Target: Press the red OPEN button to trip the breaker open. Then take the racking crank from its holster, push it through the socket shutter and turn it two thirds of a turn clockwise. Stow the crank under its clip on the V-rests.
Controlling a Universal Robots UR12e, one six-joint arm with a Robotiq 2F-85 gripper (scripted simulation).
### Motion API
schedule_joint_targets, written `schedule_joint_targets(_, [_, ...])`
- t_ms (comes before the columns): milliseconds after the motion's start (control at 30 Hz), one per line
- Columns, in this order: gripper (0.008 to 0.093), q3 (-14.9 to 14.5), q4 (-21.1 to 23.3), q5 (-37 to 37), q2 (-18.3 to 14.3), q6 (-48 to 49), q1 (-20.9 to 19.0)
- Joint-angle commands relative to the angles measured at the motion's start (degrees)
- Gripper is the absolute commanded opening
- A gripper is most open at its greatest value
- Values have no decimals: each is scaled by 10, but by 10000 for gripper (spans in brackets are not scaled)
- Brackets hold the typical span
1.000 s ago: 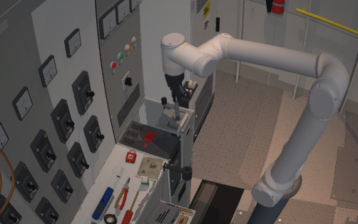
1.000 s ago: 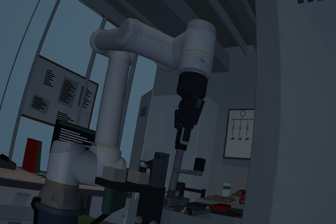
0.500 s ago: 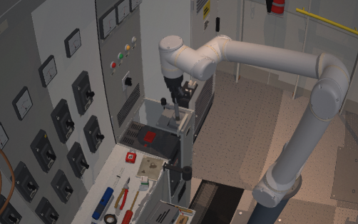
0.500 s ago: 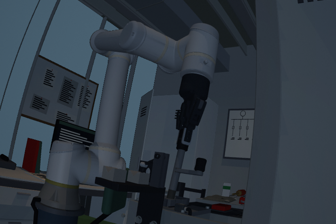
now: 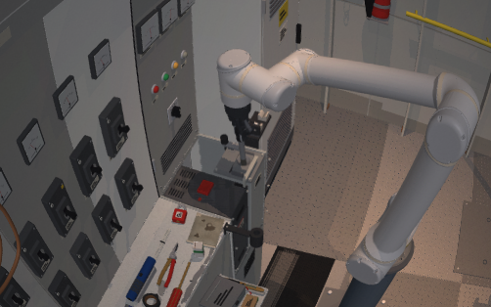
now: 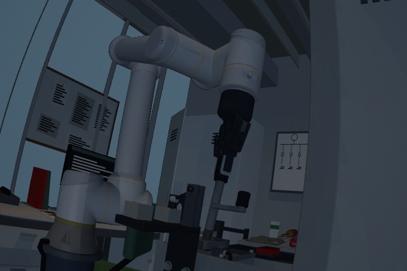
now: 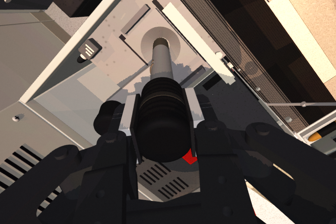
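The racking crank's grey shaft (image 7: 161,61) runs down into the round socket (image 7: 160,43) on top of the breaker unit. The crank (image 6: 213,207) stands nearly upright, its black ribbed grip (image 7: 162,118) clamped between the fingers of my gripper (image 7: 162,124), which is closed on it directly above the socket. A side arm with a black knob (image 6: 242,198) sticks out from the shaft. The red OPEN button (image 5: 205,186) lies on the sloped dark panel in front of the unit. The shutter is hidden under the shaft.
Behind the breaker unit stands a grey switchgear wall with meters, pilot lamps (image 5: 155,89) and black rotary switches (image 5: 113,126). A white bench in front carries a red padlock (image 5: 180,215), pliers (image 5: 168,269) and screwdrivers. Open floor lies to the right.
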State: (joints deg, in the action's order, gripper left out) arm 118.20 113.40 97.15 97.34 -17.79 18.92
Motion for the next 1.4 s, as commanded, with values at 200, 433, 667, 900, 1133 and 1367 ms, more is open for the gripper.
schedule_joint_targets(200, [300, -1, 1, -1, 0, 0, 0])
schedule_joint_targets(433, [300, -1, 0, -1, 0, 0, 0])
schedule_joint_targets(667, [300, -2, 0, -1, 0, 0, 0])
schedule_joint_targets(900, [300, -2, -1, -1, 0, 0, 0])
schedule_joint_targets(1133, [350, -2, -1, -1, 0, 0, 1])
schedule_joint_targets(1367, [700, -2, -1, -1, 0, 0, 1])
